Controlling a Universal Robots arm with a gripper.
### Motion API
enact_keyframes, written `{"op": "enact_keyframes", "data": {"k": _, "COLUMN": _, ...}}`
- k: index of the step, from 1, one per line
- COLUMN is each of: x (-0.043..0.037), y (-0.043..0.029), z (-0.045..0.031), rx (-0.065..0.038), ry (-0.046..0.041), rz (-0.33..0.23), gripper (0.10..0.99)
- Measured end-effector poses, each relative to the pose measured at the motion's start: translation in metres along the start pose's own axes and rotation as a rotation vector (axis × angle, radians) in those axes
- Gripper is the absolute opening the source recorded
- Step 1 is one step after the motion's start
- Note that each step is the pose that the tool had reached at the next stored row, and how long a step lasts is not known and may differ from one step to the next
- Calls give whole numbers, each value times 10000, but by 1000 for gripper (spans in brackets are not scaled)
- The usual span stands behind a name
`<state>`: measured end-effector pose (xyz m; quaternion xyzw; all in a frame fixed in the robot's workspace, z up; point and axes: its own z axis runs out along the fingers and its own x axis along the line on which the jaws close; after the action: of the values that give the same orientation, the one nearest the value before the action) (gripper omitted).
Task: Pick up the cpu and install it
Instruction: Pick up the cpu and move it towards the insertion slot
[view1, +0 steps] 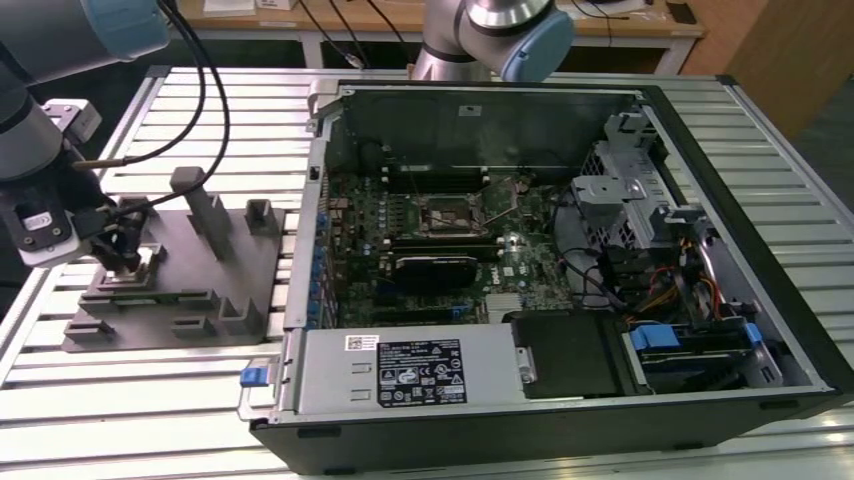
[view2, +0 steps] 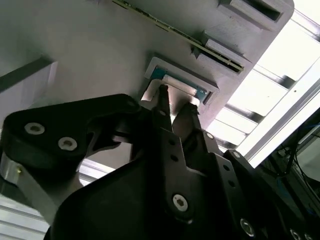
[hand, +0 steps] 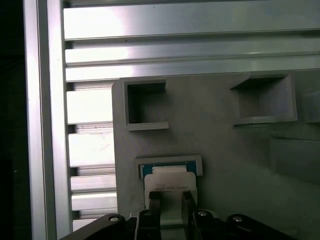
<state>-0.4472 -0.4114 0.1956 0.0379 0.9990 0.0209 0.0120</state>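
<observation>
Gripper (hand: 170, 196) hovers right over cpu (hand: 168, 180), parted, holding nothing. Cpu lies flat in an edge pocket of grey fixture (hand: 225, 160). Risk, my judgement: gap looks narrower than the chip, so descending could strike its top.

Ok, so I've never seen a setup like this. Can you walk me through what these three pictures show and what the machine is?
The machine is a robot arm with a gripper at its end. The exterior view comes from a camera off the arm and looks down on a slatted metal table. On it stand an open computer case and, at the exterior view's left, a grey fixture with upright tabs. The two wrist views come from cameras riding on the arm, looking along the gripper. In both, the gripper is right at the cpu, a small pale chip lying in a recess of the fixture. The gripper is not gripping the chip.
</observation>
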Motion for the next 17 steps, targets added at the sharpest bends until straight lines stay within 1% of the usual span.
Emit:
{"op": "enact_keyframes", "data": {"k": 4, "x": 0, "y": 0, "z": 2, "rx": 0, "ry": 1, "rz": -1, "gripper": 467}}
{"op": "enact_keyframes", "data": {"k": 5, "x": 0, "y": 0, "z": 3, "rx": 0, "ry": 0, "rz": 0, "gripper": 467}}
{"op": "enact_keyframes", "data": {"k": 6, "x": 0, "y": 0, "z": 4, "rx": 0, "ry": 0, "rz": 0, "gripper": 525}}
{"op": "enact_keyframes", "data": {"k": 7, "x": 0, "y": 0, "z": 5, "rx": 0, "ry": 0, "rz": 0, "gripper": 525}}
{"op": "enact_keyframes", "data": {"k": 8, "x": 0, "y": 0, "z": 5, "rx": 0, "ry": 0, "rz": 0, "gripper": 584}}
{"op": "enact_keyframes", "data": {"k": 9, "x": 0, "y": 0, "z": 6, "rx": 0, "ry": 0, "rz": -1, "gripper": 584}}
{"op": "enact_keyframes", "data": {"k": 10, "x": 0, "y": 0, "z": 7, "rx": -1, "ry": -1, "rz": -1, "gripper": 647}}
{"op": "enact_keyframes", "data": {"k": 12, "x": 0, "y": 0, "z": 11, "rx": -3, "ry": 1, "rz": -71, "gripper": 647}}
{"op": "enact_keyframes", "data": {"k": 15, "x": 1, "y": 0, "z": 26, "rx": -11, "ry": 19, "rz": -464, "gripper": 647}}
{"op": "enact_keyframes", "data": {"k": 17, "x": 1, "y": 0, "z": 41, "rx": -15, "ry": 25, "rz": -615, "gripper": 647}}
